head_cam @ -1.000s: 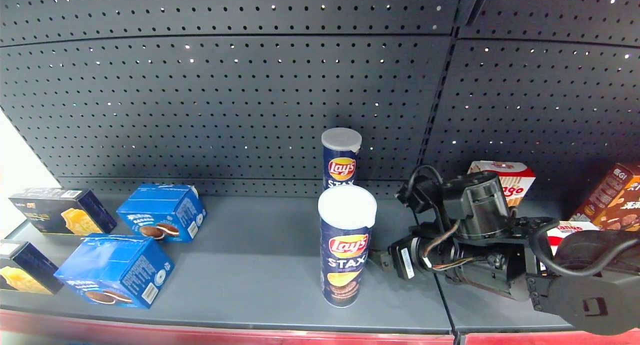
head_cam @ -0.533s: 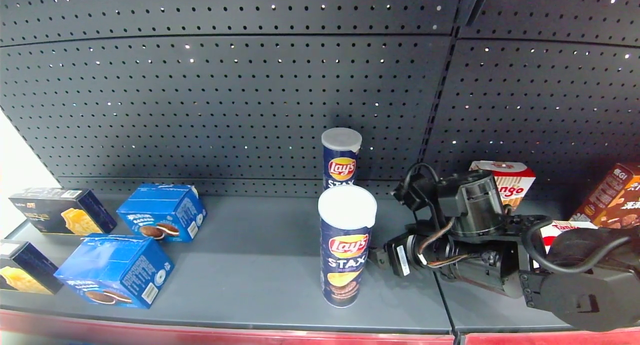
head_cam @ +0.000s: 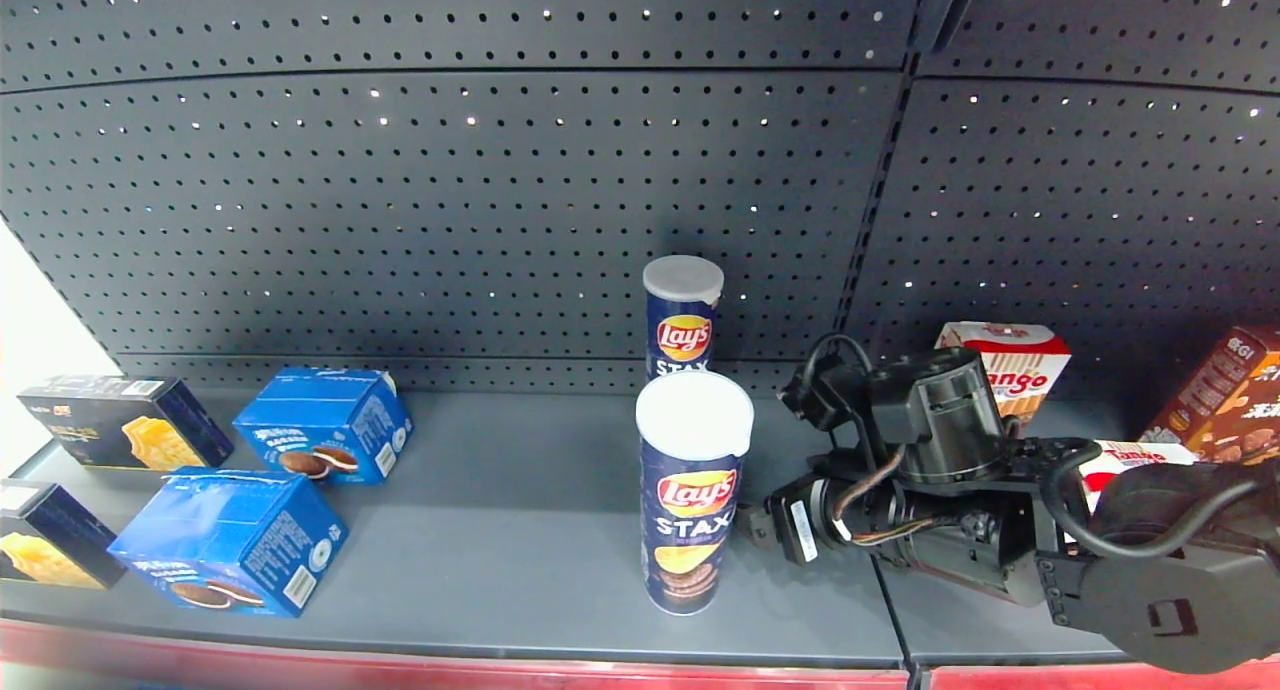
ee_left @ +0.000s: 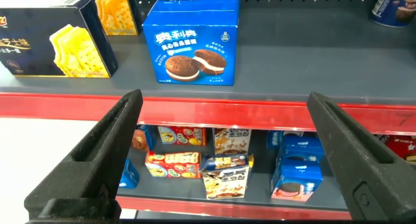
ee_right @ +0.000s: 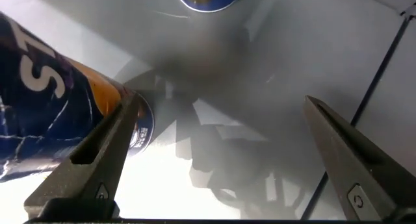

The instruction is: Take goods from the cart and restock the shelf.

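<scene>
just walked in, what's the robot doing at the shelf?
The right gripper is open beside the front dark blue cylindrical chip can with a white lid, which stands upright on the grey metal shelf, ahead of a second matching can. Nothing is gripped. The left gripper is open too, out front facing a blue cardboard cookie box.

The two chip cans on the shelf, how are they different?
The front can stands near the shelf edge; the back can stands by the pegboard wall. The front can's lid looks white, the back can's greyer. The open right gripper is beside the front can, not the back one. Both stand upright, dark blue.
</scene>
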### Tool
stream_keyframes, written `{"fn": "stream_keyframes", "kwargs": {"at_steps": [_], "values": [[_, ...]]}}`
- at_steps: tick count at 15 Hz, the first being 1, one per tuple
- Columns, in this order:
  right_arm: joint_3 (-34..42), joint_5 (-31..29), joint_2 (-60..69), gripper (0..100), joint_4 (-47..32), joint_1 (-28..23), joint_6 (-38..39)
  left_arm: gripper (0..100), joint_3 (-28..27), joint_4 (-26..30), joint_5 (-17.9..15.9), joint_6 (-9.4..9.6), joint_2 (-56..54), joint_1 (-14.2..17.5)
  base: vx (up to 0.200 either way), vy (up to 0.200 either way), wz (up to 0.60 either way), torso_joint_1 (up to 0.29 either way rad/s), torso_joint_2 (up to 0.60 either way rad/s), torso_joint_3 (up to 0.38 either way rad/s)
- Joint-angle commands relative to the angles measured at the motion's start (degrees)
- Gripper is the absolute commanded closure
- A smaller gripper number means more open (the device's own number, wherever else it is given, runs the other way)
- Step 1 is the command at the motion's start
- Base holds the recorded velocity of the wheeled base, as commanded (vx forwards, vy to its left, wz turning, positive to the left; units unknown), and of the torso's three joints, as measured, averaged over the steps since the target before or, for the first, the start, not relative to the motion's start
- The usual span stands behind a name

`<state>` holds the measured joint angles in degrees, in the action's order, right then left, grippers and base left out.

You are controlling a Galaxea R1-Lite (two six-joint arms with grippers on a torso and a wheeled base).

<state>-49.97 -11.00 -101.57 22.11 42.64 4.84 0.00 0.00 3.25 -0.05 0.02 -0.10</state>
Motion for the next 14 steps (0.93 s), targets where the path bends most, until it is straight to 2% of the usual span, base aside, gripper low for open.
{"fn": "stream_keyframes", "kwargs": {"at_steps": [1, 14], "values": [[0.6, 0.0, 0.5, 0, 0.4, 0.2, 0.0, 0, 0.0, 0.0, 0.0, -0.04, 0.0, 0.0, 0.0, 0.0, 0.0, 0.0, 0.0, 0.0], [2.2, 0.0, 1.5, 0, 0.7, 0.8, -0.1, 0, 0.0, 0.0, 0.0, -0.04, 0.0, 0.0, 0.0, 0.0, 0.0, 0.0, 0.0, 0.0]]}}
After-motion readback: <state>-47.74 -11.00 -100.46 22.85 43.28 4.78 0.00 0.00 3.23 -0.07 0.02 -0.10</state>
